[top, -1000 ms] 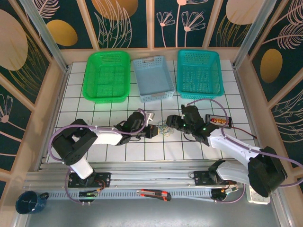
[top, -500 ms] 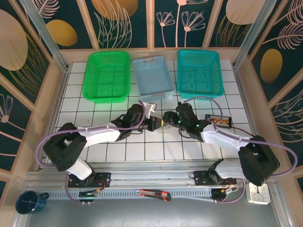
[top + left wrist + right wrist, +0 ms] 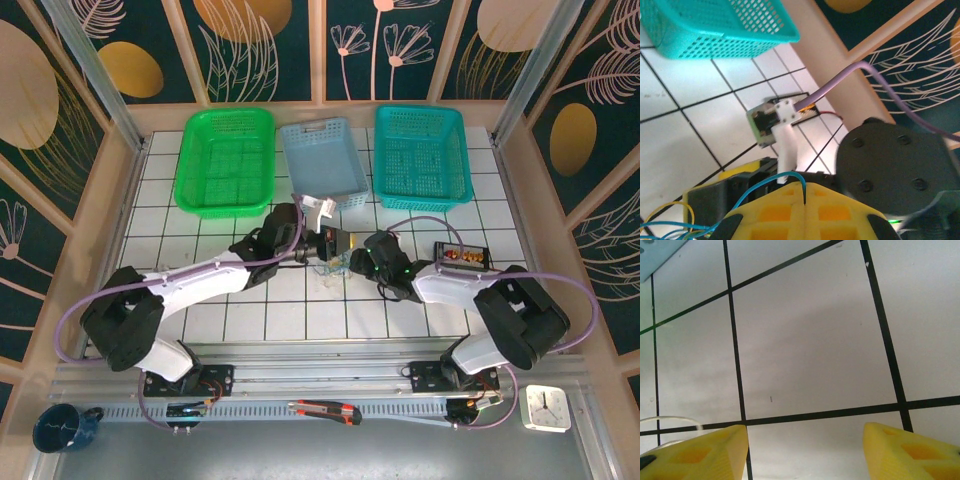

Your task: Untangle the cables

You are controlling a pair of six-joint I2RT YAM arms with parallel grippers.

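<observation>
Low, outstretched — left claw clamps cables; right claw agape.

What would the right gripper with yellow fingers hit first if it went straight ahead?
Probably the white tiled tabletop: bare tile lies ahead between the fingers of the open right gripper. A thin whitish cable curls beside one finger.

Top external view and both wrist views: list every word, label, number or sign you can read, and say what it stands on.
No text can be read in any of these views.
Clock at the near right corner: the dial marks are too small to read.
Small black box beside the right arm: any label is too small and blurred to read.
</observation>
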